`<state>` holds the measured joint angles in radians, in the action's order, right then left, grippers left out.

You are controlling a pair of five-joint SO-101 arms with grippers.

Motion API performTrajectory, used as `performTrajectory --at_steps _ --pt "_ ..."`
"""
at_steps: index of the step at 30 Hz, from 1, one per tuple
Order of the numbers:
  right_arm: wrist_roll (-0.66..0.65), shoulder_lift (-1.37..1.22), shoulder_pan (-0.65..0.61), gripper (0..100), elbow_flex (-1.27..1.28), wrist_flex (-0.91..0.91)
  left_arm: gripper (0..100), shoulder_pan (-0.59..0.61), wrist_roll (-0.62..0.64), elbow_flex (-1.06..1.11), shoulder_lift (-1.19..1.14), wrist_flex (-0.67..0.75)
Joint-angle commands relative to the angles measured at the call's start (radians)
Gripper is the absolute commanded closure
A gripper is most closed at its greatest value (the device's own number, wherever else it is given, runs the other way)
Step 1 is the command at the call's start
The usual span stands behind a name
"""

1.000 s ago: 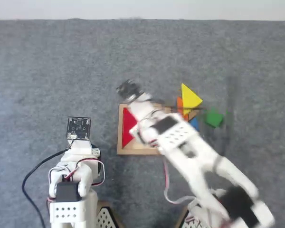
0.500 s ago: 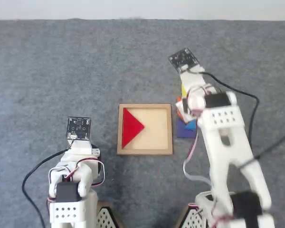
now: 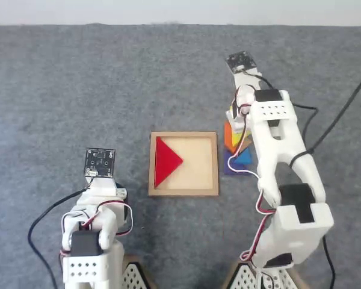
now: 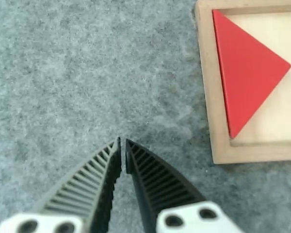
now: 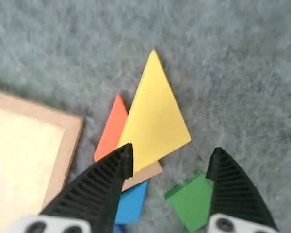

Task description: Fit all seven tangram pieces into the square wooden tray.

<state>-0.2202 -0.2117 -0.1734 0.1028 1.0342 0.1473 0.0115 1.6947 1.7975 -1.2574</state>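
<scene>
**Right arm has swung off the tray to the loose pile**

Your right gripper [image 5: 172, 155] now hangs with its jaws apart over the yellow triangle [image 5: 153, 119], gripping nothing. A second ago that arm lay across the tray [image 3: 183, 191]. The left gripper [image 4: 122, 143] has not stirred, jaws together, low over the carpet [image 4: 63, 73] beside the tray. Only the red triangle [image 3: 165, 161] lies in the tray, so I judge six pieces remain, with the yellow one likely next. The yellow triangle overlaps an orange piece [image 5: 111, 131] and a wood-coloured piece [image 5: 145, 174], with a blue piece [image 5: 132, 201] and a green piece [image 5: 191, 199] near; their full shapes are covered. From above, the arm hides much of the pile
</scene>
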Motion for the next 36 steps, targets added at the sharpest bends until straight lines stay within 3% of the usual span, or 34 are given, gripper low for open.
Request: performTrajectory --at_steps 1,8,14,21,27,36 --pt "0.020 0.002 -0.013 74.3 -0.074 -0.025 98 -0.006 -0.003 -0.012 0.011 0.002" --pt "0.135 -0.143 -0.025 74.2 -0.155 -0.045 98 -0.006 -0.003 -0.012 0.011 0.002" --pt "0.106 -0.314 0.007 74.2 -0.301 -0.022 98 -0.006 -0.003 -0.012 0.011 0.002" --pt "0.094 -0.403 -0.028 74.7 -0.365 0.125 98 -0.006 -0.003 -0.012 0.011 0.002" --pt "0.127 -0.407 -0.021 92.5 -0.367 0.165 98 -0.006 -0.003 -0.012 0.011 0.002" --pt "0.129 -0.231 0.076 94.5 -0.334 0.213 98 -0.006 -0.003 -0.012 0.011 0.002"
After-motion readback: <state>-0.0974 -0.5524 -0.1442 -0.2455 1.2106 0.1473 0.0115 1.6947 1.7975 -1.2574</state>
